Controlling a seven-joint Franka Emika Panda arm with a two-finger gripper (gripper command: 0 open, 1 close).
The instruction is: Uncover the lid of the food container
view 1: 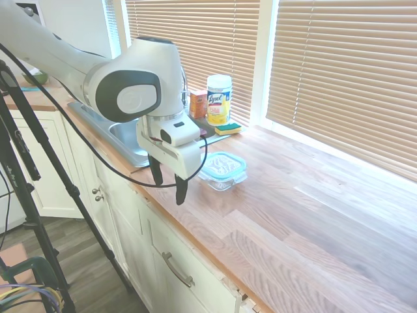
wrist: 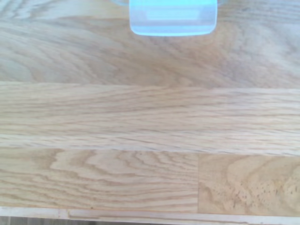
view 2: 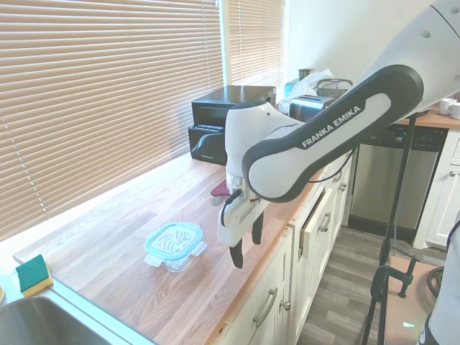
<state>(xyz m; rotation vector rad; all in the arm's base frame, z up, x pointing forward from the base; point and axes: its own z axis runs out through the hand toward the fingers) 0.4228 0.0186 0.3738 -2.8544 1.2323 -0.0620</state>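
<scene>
Hovering wide above the counter's (view 1: 313, 215) front edge, the tool (view 1: 169, 182) hangs beside the lid (view 1: 223, 164).

The white arm reaches out at a low height with its wrist bent downward. The gripper (view 1: 168, 184) (view 2: 246, 245) points straight down, its two dark fingers (view 1: 180, 190) (view 2: 235, 255) parted with a clear gap, holding nothing and touching nothing.

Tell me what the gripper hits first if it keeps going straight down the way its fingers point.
Probably bare wooden countertop. The open gripper points down near the counter's front edge, and the lid sits on the container beyond it, off that line.
</scene>
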